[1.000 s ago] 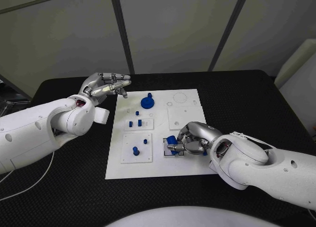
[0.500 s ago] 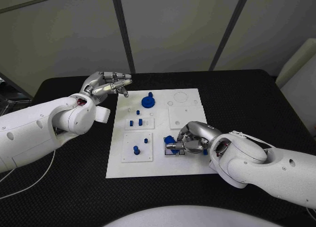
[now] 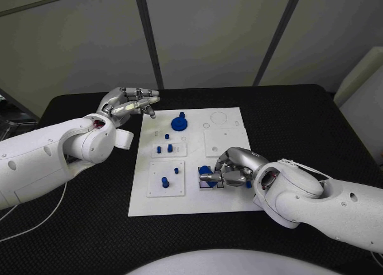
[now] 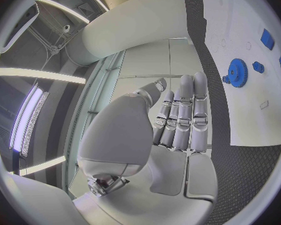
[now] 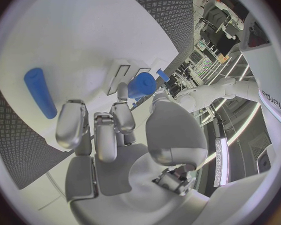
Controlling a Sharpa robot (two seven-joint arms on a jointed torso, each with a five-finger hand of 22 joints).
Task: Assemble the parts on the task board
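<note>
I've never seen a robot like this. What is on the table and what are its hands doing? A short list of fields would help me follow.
Surface: black table
Board: white task board, flat at the table's middle
Blue gear: stands at the board's far end
Small blue pegs: upright in the board's left panels
Right hand: on the board's near right part, pinching a blue cylindrical part
Left hand: raised beside the board's far left corner, holding nothing

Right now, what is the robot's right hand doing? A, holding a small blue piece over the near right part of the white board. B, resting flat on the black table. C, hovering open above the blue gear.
A: the right hand grips a small blue piece over the white board, near its front right.
</note>
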